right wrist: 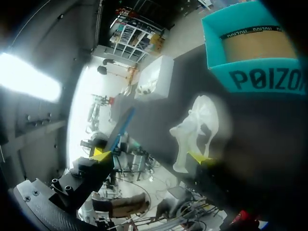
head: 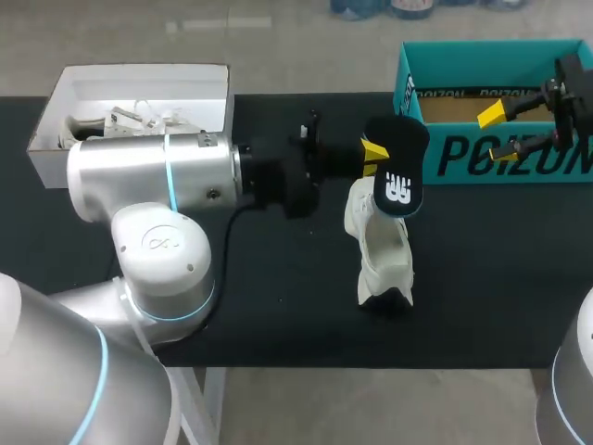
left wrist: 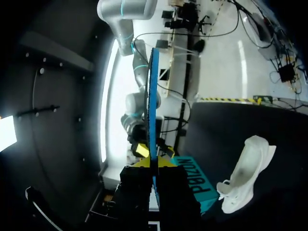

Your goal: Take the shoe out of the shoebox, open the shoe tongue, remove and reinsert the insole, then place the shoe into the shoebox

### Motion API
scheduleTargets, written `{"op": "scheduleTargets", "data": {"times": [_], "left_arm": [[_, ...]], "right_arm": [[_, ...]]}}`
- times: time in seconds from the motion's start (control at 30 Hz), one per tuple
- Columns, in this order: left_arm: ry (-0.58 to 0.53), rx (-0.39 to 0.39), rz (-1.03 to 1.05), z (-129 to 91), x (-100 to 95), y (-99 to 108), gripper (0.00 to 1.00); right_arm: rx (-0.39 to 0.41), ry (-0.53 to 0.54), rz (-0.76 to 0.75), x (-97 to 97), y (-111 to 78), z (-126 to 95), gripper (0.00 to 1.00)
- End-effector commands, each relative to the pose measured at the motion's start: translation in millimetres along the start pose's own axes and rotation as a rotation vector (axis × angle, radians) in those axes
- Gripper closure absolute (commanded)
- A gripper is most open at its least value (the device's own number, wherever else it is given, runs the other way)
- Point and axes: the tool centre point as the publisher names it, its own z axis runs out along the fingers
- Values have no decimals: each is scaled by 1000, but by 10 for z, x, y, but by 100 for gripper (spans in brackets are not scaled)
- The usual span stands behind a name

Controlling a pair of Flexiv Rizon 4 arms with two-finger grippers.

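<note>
A white shoe (head: 380, 252) rests on its sole on the black table (head: 278, 278), near the middle. Just above it hangs a black insole (head: 400, 167) with a white logo, and my left gripper (head: 375, 153) is shut on its edge. In the left wrist view the insole (left wrist: 153, 96) shows edge-on as a thin blue strip rising from between the fingers, with the shoe (left wrist: 245, 175) off to one side. My right gripper (head: 498, 135) is open over the front wall of the teal shoebox (head: 491, 158), holding nothing. From the right wrist, the shoe (right wrist: 195, 127) lies ahead of the open right gripper (right wrist: 151, 157).
A white open box (head: 139, 82) holding pale items sits at the back left, behind my left arm. The teal shoebox (right wrist: 250, 53) stands at the back right, showing only its brown floor inside. Bare black tabletop lies in front of the shoe.
</note>
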Motion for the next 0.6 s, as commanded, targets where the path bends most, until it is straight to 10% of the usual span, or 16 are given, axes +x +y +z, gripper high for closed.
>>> {"op": "scheduleTargets", "data": {"times": [0.03, 0.23, 0.6], "left_arm": [[30, 2, -11, 72, -40, -9, 100], [36, 6, -30, 85, 19, -22, 100], [33, 8, -51, 94, 92, -19, 100]], "right_arm": [[0, -3, 1, -1, -7, 7, 0], [58, -205, -156, -108, -216, -106, 0], [126, -269, -367, -357, -721, -215, 0]]}}
